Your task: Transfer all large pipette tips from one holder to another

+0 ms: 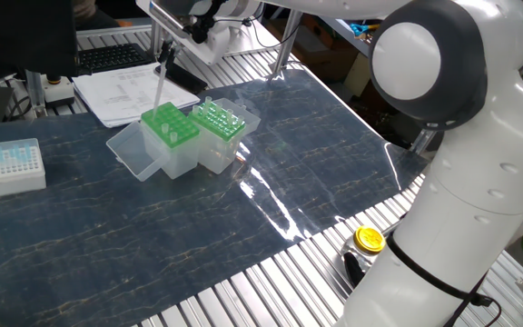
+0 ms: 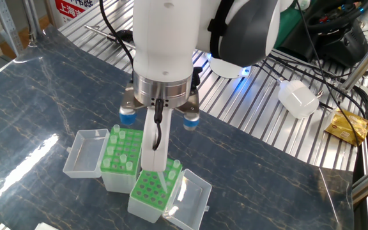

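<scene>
Filling part of both views, the white robot arm bends over a dark marbled table mat laid on a ribbed metal bench. Its wrist points straight down above two green-topped tip racks.

One rack has its clear lid hinged open flat beside it, and several large pipette tips stand upright in its holes, their round collars showing above the green plate. The second rack sits touching the first, also with its clear lid folded open, and at least one tip stands at its far edge. In the one fixed view the same two racks sit side by side near the middle of the mat.

The claw hangs over the seam between the two racks, its short dark fingers close together. A thin clear tip seems to reach down from them toward the second rack's holes, but whether the fingers actually pinch it I cannot tell. In the one fixed view a slim pale rod comes down onto the near rack.

A small white box of short bluish tips stands well apart at the mat's edge. Papers lie behind the racks, a white bottle rests on the bench, and a yellow cap lies near the arm's base.
</scene>
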### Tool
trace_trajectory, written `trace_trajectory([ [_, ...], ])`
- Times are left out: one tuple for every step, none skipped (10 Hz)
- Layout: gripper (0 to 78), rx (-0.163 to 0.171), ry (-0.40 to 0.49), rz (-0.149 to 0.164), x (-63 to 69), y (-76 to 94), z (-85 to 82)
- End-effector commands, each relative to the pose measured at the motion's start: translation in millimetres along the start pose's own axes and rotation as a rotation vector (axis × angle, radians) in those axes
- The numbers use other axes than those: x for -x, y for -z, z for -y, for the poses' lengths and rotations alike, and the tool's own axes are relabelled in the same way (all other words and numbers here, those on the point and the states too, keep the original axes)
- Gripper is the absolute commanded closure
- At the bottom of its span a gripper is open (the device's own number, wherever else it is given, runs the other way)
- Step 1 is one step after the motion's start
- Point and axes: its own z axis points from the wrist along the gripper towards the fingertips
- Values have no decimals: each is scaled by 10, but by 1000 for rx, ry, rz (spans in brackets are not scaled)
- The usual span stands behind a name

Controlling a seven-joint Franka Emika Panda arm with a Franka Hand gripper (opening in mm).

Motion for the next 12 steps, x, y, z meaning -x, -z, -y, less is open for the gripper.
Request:
trace_trajectory([
  [762,-2,-4,0,21,32,-11],
  [762,-2,-4,-1,26,39,-10],
  [762,-1,0,-3,39,68,-5],
  [762,-1,5,-2,53,104,3],
  [762,-1,-2,-2,69,140,14],
  [762,-2,-16,1,68,169,29],
  [762,-2,-22,4,63,178,33],
  [762,-3,-52,11,57,182,35],
  [762,-1,-70,17,57,180,34],
  [762,-4,-82,33,56,177,32],
  [762,-5,-92,36,55,175,32],
  [762,-5,-92,36,55,175,32],
])
